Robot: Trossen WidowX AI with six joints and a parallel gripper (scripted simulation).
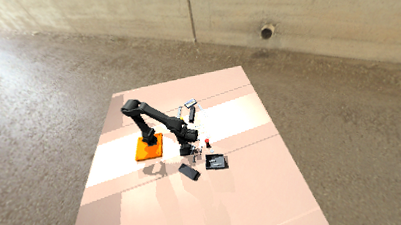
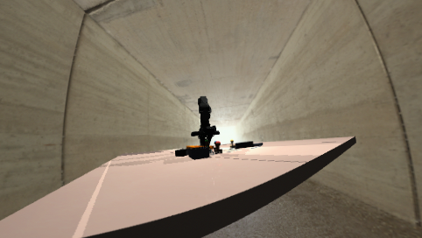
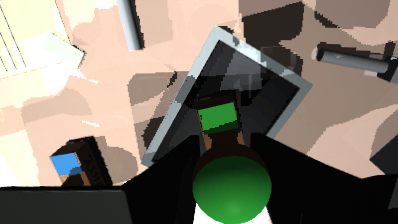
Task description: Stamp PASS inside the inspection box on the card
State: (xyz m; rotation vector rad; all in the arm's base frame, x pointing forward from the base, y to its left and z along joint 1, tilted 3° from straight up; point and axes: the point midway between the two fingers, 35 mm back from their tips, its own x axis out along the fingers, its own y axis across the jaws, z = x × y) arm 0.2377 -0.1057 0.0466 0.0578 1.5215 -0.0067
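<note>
My gripper [image 3: 224, 142] [image 1: 186, 148] is shut on the green-knobbed stamp [image 3: 232, 189], whose knob faces the wrist camera. The stamp's green label shows beyond the knob; its printing face is hidden. The stamp is over the pad [image 3: 181, 96], a dark surface in a pale grey rim turned at an angle in the wrist view. I cannot tell if they touch. A pale yellow sheet [image 3: 31, 27] with ruled lines, perhaps the card, shows at the upper left of the wrist view. No inspection box can be made out.
A blue-labelled stamp [image 3: 66, 163] stands at the lower left of the wrist view. A red-knobbed stamp [image 1: 207, 141] [image 2: 217, 143] stands beside the gripper. A black tray [image 1: 224, 164] and a dark block [image 1: 189, 172] lie nearby. A grey rod [image 3: 352, 60] lies right of the pad.
</note>
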